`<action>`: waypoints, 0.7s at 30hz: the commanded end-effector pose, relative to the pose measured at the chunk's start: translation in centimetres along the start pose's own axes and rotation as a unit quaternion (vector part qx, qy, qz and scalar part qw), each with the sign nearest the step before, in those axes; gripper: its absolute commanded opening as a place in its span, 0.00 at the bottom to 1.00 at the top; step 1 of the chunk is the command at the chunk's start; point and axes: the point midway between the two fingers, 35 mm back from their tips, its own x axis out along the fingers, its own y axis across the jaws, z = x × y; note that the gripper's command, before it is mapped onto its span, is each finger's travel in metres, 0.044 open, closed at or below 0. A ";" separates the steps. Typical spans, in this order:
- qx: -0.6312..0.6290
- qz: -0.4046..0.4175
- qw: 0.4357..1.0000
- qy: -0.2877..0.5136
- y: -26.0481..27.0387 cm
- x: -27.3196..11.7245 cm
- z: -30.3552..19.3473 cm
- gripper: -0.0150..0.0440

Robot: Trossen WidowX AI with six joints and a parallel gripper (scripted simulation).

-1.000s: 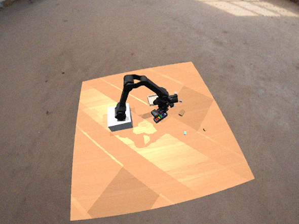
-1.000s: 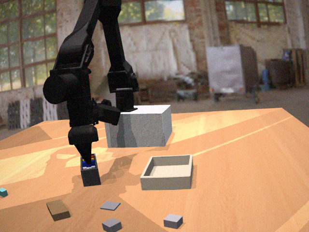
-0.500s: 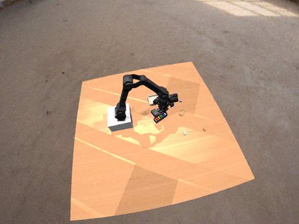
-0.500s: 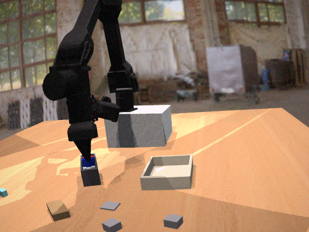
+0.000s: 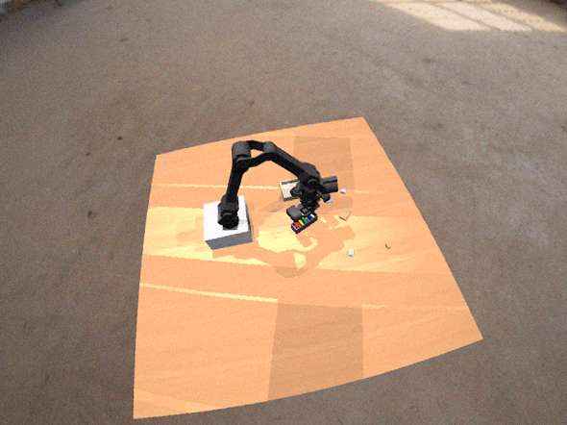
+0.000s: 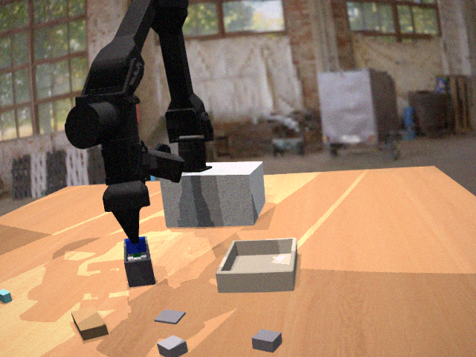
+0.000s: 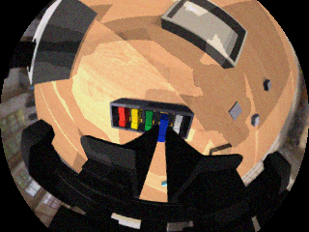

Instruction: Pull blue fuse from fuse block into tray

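The dark fuse block [image 5: 306,227] [image 6: 140,273] [image 7: 154,104] stands on the table. My gripper [image 6: 133,241] [image 7: 162,130] is shut on the blue fuse [image 6: 134,246] [image 7: 163,127], directly above its end of the block. The blue fuse stands higher than the others, and green shows below it in the exterior view. Whether its lower end is fully clear of the slot is hidden. The red fuse [image 7: 123,117], yellow fuse [image 7: 135,118], green fuse [image 7: 149,120] and white fuse [image 7: 179,123] sit in the block. The grey-beige tray [image 6: 255,282] [image 7: 194,40] is empty.
The arm's pale base box [image 6: 211,199] stands behind the block and tray. A brown piece [image 6: 91,324], a flat grey plate [image 6: 169,316] and two grey pieces [image 6: 172,346] [image 6: 266,340] lie on the near side in the exterior view. A cyan piece [image 5: 350,252] [image 6: 5,296] lies farther off.
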 end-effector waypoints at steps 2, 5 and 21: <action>0.000 -0.003 1.000 0.003 -0.1 -0.5 -0.1 0.25; 0.000 -0.003 1.000 0.003 -0.1 -0.7 -0.1 0.25; 0.000 -0.002 1.000 0.004 0.0 -1.5 -0.1 0.25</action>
